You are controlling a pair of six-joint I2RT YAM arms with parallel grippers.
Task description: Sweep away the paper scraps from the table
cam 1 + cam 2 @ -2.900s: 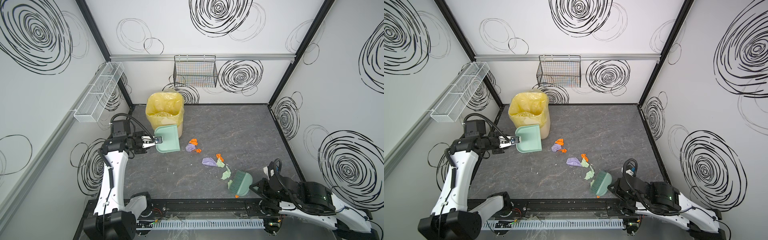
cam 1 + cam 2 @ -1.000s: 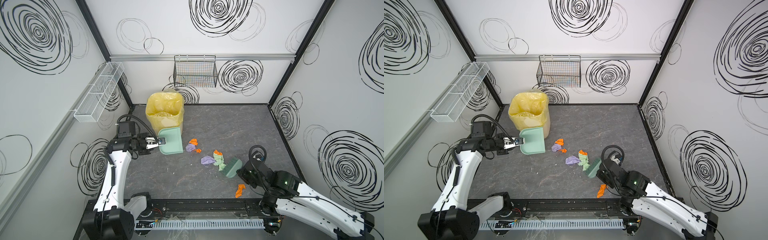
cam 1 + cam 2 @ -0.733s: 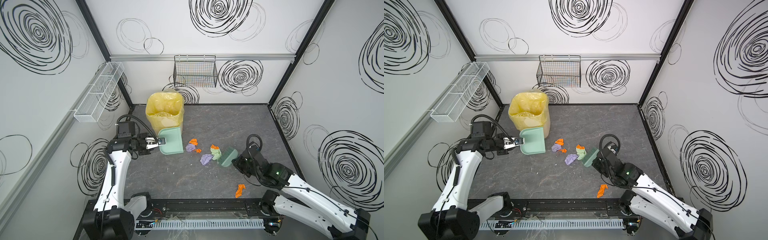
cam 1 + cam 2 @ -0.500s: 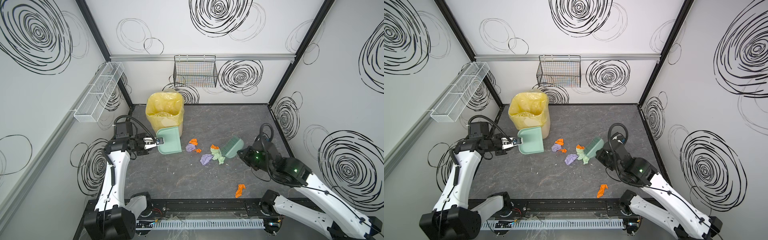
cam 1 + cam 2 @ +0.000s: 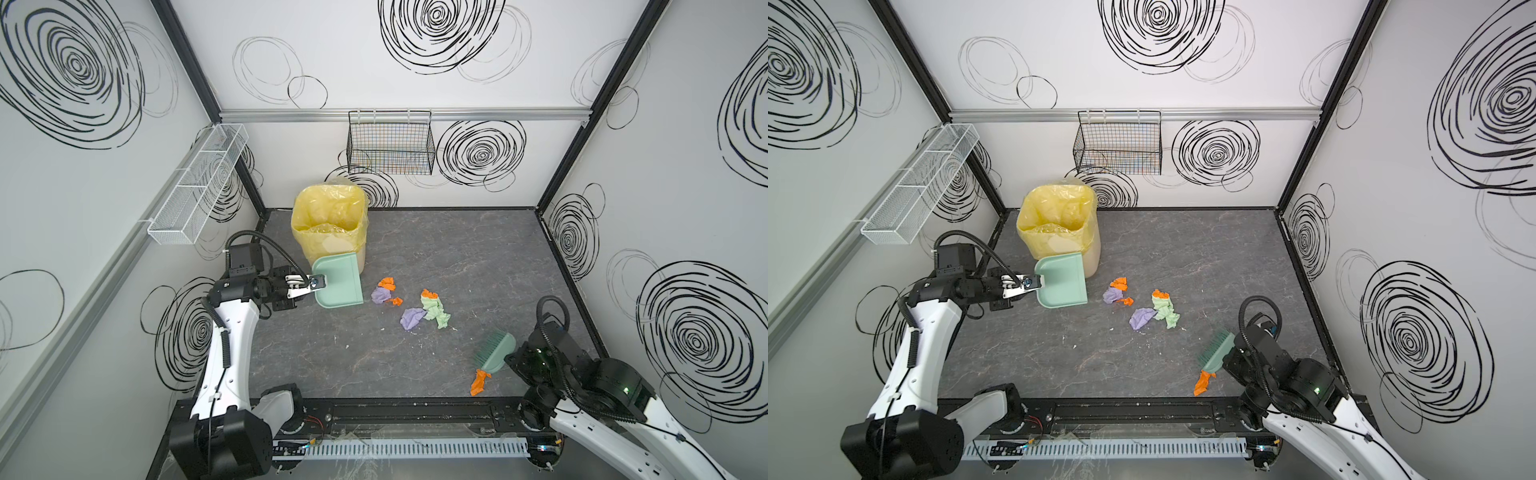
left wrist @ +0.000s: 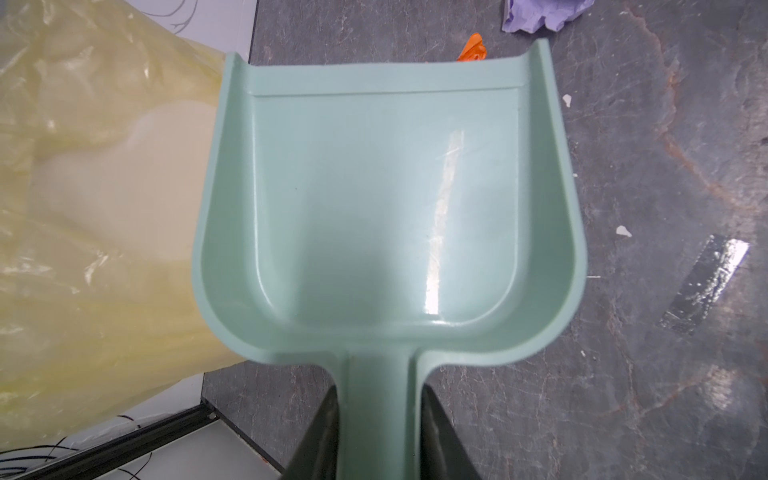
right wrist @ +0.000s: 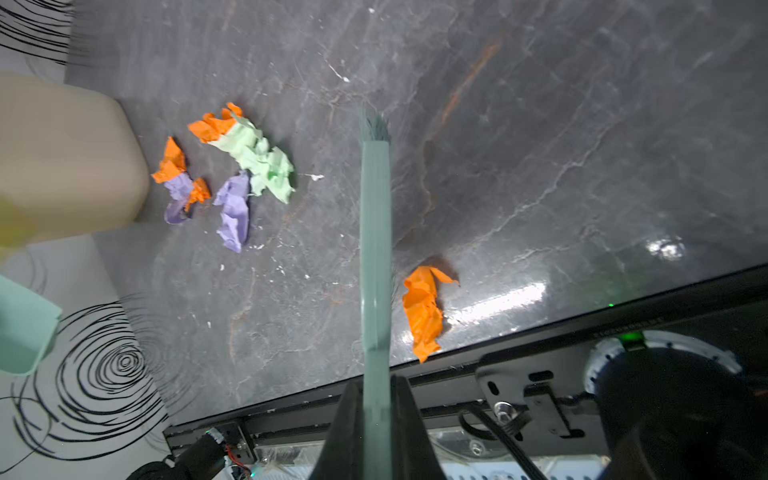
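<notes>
Both low: left hand (image 5: 316, 283) (right hand (image 5: 508, 358))

Plastic dustpan (image 6: 386, 199): smooth, moulded, glossy, with a bright streak of glare; bin liner (image 6: 83, 124): thin translucent plastic film, wrinkled and shiny. Stone-look table (image 7: 540, 124): smooth, semi-gloss, mirroring the lights near its edge; paper scraps (image 7: 257, 162): crumpled matt paper. Plastic brush (image 7: 375, 249): matt back, fine bristles; wire basket (image 5: 390, 143): thin black metal wire.
</notes>
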